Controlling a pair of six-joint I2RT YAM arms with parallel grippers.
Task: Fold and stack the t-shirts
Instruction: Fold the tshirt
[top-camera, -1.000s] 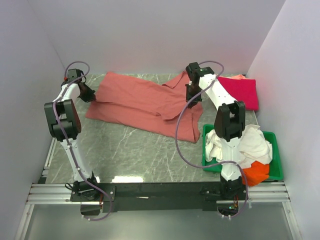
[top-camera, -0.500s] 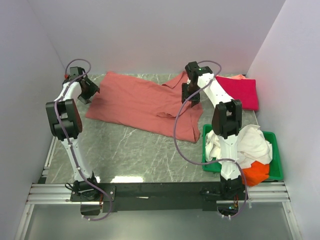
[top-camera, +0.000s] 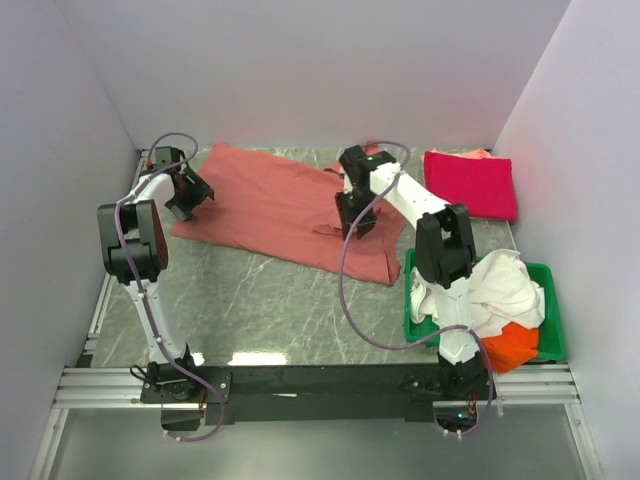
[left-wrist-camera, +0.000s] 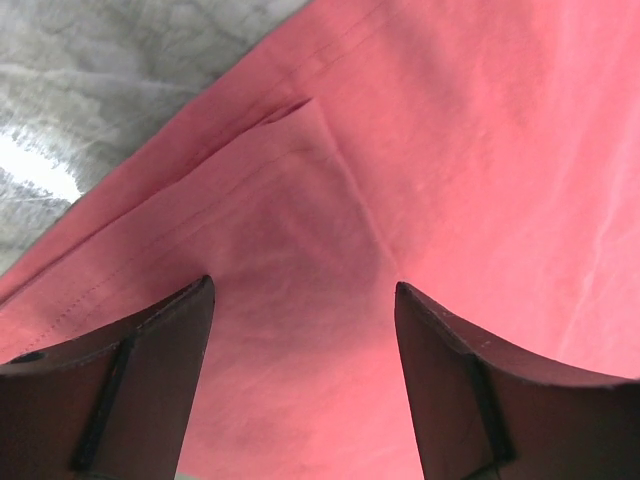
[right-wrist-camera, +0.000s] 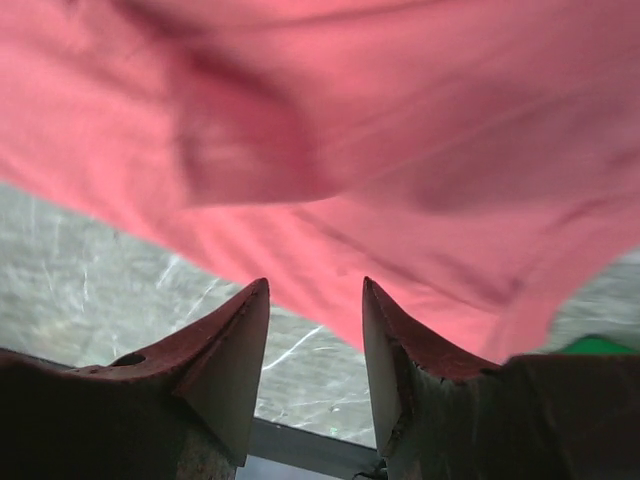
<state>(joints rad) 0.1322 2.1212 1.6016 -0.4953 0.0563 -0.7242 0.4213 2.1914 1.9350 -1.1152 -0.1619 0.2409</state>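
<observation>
The salmon shirt (top-camera: 270, 205) lies spread and creased across the far side of the table (top-camera: 260, 300). The left gripper (top-camera: 188, 203) hangs released over its left edge, and the right gripper (top-camera: 356, 225) hangs released above its right part. Bare marble lies nearer.

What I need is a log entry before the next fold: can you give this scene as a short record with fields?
salmon-red t-shirt: spread open on the table, far centre, wrinkled, not yet folded
crimson-pink t-shirt: folded, far right corner
green tray: near right, holds bunched white shirts and an orange shirt
left gripper: open, over the salmon-red shirt's left part
right gripper: open, over its right part
</observation>
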